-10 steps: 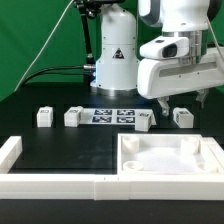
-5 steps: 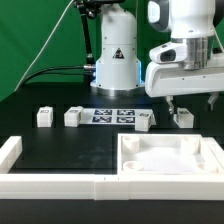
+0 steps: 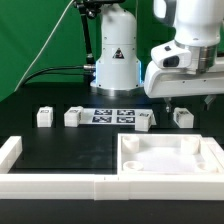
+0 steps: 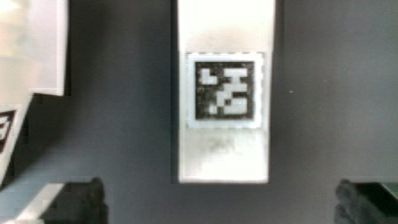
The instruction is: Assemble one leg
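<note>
Four small white legs with marker tags lie in a row on the black table: leg [image 3: 44, 116], leg [image 3: 73, 117], leg [image 3: 145, 120] and leg [image 3: 182, 116]. My gripper [image 3: 190, 102] hangs just above the last one, at the exterior view's right. In the wrist view that leg [image 4: 226, 100] lies lengthwise below the camera with its tag facing up. My gripper [image 4: 222, 203] is open and empty, its dark fingertips [image 4: 71, 202] spread wide on either side of the leg's line, clear of it. The large white tray [image 3: 170, 158] with corner sockets lies in front.
The marker board [image 3: 110, 115] lies between the legs. White border rails [image 3: 50, 183] run along the front and front left. Another white part [image 4: 32, 50] shows at the wrist view's edge. The robot base [image 3: 115, 55] stands behind.
My gripper has moved toward the exterior view's right and slightly down, and is now over the rightmost leg. The legs and tray have not moved.
</note>
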